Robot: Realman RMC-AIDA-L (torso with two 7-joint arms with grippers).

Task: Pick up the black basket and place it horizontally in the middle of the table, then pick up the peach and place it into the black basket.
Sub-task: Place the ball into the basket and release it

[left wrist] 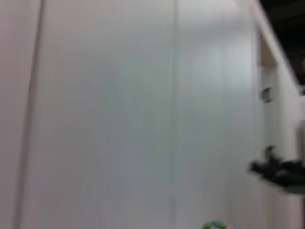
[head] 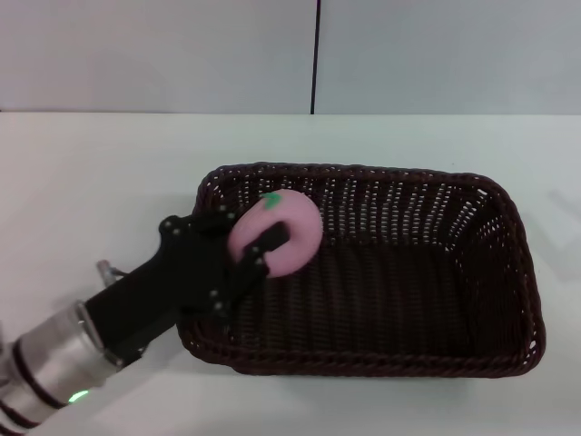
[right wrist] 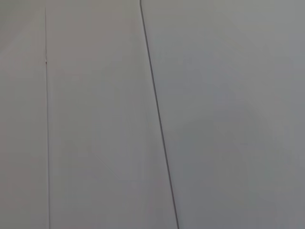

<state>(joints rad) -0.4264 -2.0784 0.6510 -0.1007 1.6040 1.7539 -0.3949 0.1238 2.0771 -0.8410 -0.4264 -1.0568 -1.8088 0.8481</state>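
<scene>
Head view, left gripper: the left gripper [head: 247, 243] reaches in from the near left over the left end of the black basket [head: 436, 291]. Its black fingers [head: 265, 245] are closed around the peach, one finger lying across the front of the fruit.
Head view, peach: the peach [head: 281, 232] is pink and round, with its green leaf mark turned to the far side. It is held inside the basket's outline, at the left end near the far wall. It is clear of the woven floor.
Head view, black basket: it lies with its long side running left to right on the table [head: 91, 182], about the middle and a little to the right. Its opening faces up, and its floor holds nothing.
Head view, left arm: a silver wrist cuff with a small green light shows at the near left corner.
Head view, right gripper: not in sight.
Head view, writing: no brand or label can be read.
Left wrist view: mostly a pale wall with faint vertical seams. A sliver of the peach's green leaf mark [left wrist: 214, 225] shows at the frame's edge, and a small blurred dark shape cannot be identified.
Right wrist view: only a pale wall panel with thin dark seams; no gripper or task thing shows.
</scene>
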